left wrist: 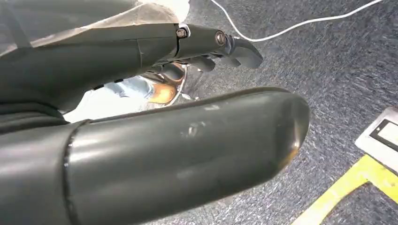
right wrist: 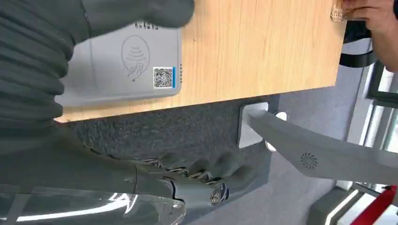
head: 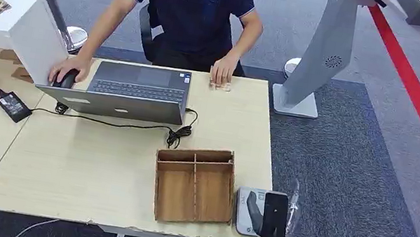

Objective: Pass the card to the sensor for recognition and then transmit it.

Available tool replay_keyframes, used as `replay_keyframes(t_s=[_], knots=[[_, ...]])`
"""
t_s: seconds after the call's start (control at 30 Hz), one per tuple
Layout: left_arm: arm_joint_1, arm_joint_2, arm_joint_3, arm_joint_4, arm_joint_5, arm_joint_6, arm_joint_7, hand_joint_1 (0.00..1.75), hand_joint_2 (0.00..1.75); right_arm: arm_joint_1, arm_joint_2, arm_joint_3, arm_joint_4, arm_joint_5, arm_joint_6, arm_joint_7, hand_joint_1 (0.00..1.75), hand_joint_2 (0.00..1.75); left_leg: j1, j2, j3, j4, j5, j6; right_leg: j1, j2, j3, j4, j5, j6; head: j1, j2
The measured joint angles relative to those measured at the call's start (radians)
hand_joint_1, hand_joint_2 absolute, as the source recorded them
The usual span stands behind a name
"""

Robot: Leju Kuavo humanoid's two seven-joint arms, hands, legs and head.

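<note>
- I judge the task is at its start: my right hand [head: 274, 222] hovers at the near right corner of the counter [head: 88, 175], partly over the sensor [head: 245, 203].
- A small pale piece, probably the card [head: 220, 85], lies at the far edge, under a person's hand [head: 224, 69].
- Next I must receive that card, then bring it over the sensor.
- The right fingers [right wrist: 206, 176] are stretched, apart from the thumb, holding nothing.
- My left hand [left wrist: 187, 145] hangs above the floor, fingers loosely extended, also without load.

The sensor [right wrist: 123, 65] is showing pale grey with a black-and-white code patch; the table [head: 89, 169] is showing light wood grain; the carpet [head: 348, 200] is showing speckled dark grey.
</note>
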Motion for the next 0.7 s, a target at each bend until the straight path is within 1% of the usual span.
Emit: replay_keyframes(t_s=[0.23, 0.7], knots=[[0.0, 0.0, 0.0, 0.0, 0.0, 0.0, 0.0, 0.0, 0.0, 0.0, -0.007, 0.016, 0.0, -0.041, 0.0, -0.004, 0.0, 1.75, 0.0, 0.0, 0.0, 0.0, 0.0, 0.0, 0.0, 0.0, 0.0, 0.0, 0.0, 0.0, 0.0, 0.0], [0.0, 0.0, 0.0, 0.0, -0.003, 0.0, -0.001, 0.0, 0.0, -0.004, -0.016, 0.025, 0.002, -0.06, 0.0, -0.003, 0.0, 1.75, 0.0, 0.0, 0.0, 0.0, 0.0, 0.0, 0.0, 0.0, 0.0, 0.0, 0.0, 0.0, 0.0, 0.0]])
